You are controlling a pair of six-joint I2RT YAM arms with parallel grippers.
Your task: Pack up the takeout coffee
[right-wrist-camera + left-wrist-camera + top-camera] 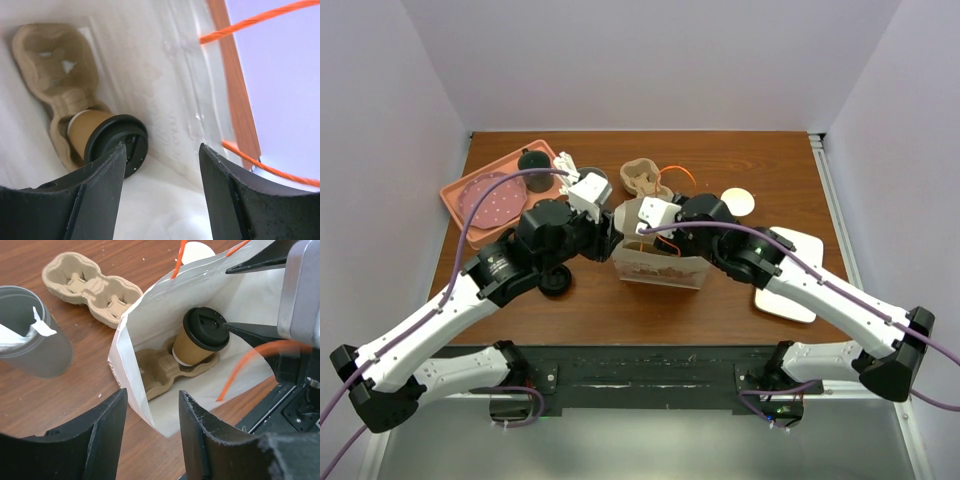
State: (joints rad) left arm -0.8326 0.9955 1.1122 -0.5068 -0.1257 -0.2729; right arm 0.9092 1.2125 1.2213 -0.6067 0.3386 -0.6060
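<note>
Takeout coffee [95,131] in bag [160,70], well below R end effector [161,150], jaws apart.

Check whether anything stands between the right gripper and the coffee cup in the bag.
Nothing visible does. The right gripper hangs open inside the white bag, well above the takeout coffee, which sits in the carrier.

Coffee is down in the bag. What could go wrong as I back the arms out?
1. The right gripper is open inside the bag, its fingers well above the lid of the takeout coffee; lifting out is unlikely to clip it or tip the cup in its carrier.
2. An orange handle loops across that gripper and might snag, dragging the bag.
</note>
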